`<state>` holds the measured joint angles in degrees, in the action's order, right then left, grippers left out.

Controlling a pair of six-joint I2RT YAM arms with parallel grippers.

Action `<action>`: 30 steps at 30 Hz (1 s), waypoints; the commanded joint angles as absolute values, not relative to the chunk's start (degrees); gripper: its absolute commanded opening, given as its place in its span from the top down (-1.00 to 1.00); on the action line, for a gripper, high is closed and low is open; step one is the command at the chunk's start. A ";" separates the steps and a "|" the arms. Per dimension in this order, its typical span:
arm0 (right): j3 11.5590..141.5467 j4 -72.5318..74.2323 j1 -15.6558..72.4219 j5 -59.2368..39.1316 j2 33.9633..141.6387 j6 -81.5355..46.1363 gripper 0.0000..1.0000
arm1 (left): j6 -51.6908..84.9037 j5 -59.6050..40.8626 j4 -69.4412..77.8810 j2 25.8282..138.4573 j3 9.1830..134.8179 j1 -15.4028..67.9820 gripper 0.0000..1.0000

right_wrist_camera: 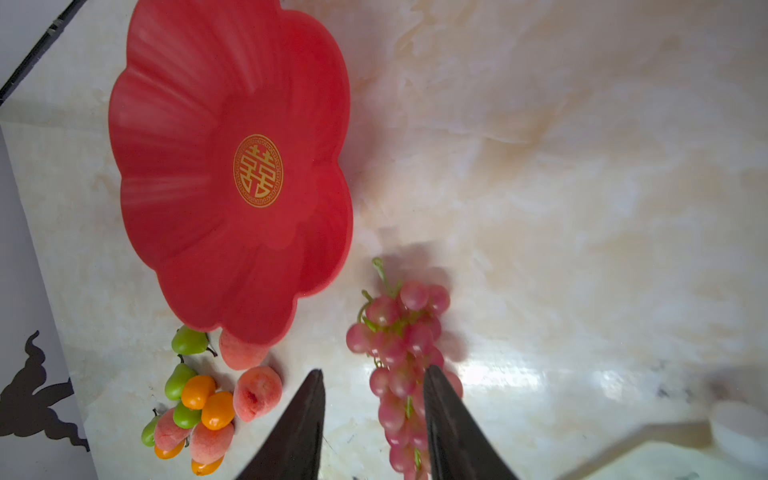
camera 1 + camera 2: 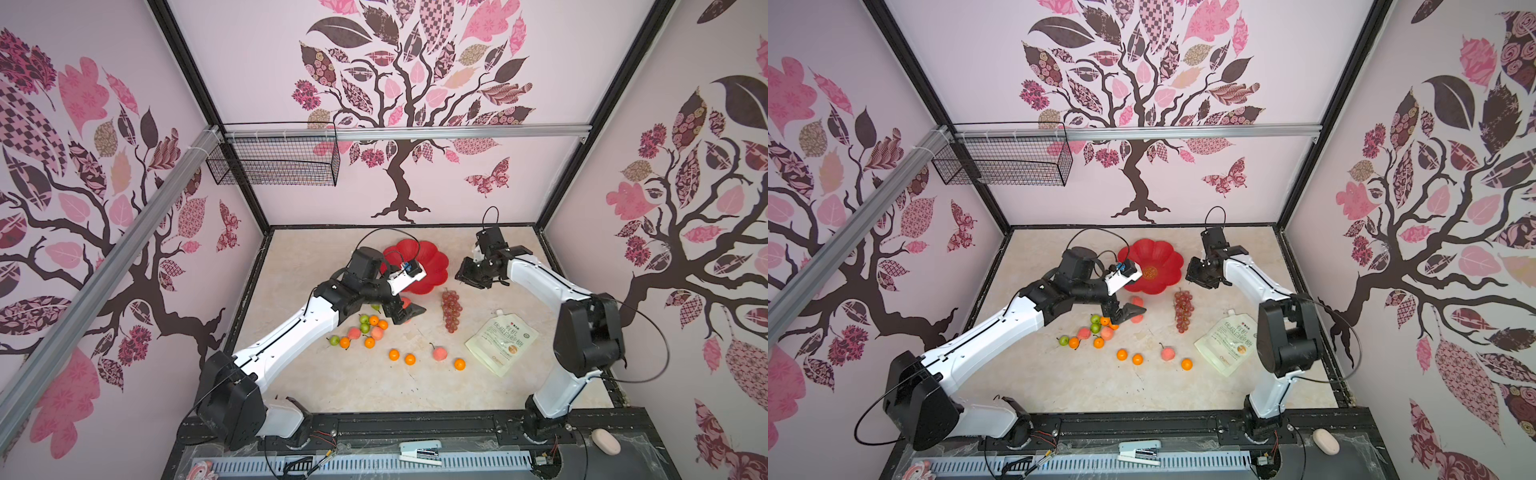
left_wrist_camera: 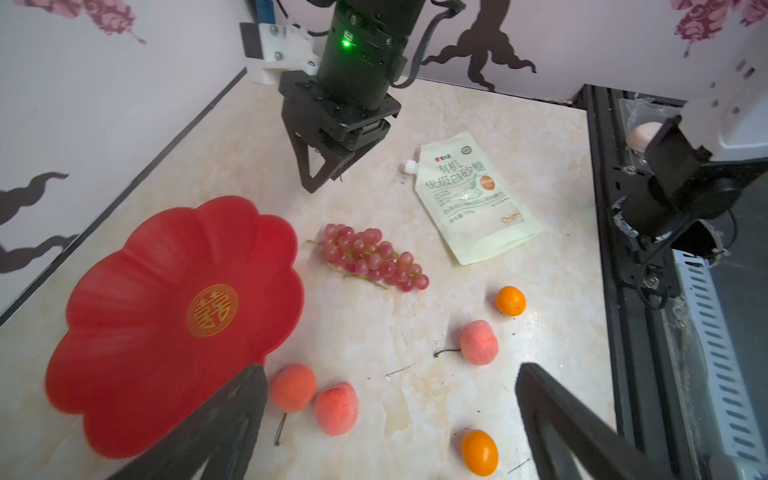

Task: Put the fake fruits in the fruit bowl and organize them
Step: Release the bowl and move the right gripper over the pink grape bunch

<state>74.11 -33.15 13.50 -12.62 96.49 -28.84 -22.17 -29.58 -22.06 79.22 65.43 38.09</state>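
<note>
The red flower-shaped fruit bowl sits at the back of the table, with only its gold emblem inside. The grape bunch lies on the table to its right. My right gripper hovers open above the grapes' stem end, holding nothing. My left gripper hangs wide open over two peaches just in front of the bowl. A cluster of oranges, peaches and green fruits lies further left.
A cream printed pouch lies right of the grapes. Loose oranges and a peach are scattered near the front. A black wire basket hangs on the back left wall. A stapler rests on the front rail.
</note>
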 commanded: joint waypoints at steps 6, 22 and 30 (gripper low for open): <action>57.22 -33.75 15.83 -6.91 78.82 -29.52 0.15 | -10.66 -31.03 -17.59 77.45 60.64 40.74 -0.97; 60.61 -35.52 30.05 3.75 85.28 -25.94 0.12 | 5.98 -16.40 -8.28 76.19 53.52 41.23 -0.97; 66.90 -32.34 33.32 1.55 95.99 -30.60 0.20 | 7.18 -15.03 -5.08 73.26 51.73 39.44 -0.97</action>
<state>64.18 -32.77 32.80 1.61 92.60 -28.53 6.07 -16.14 -8.05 75.24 53.34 40.34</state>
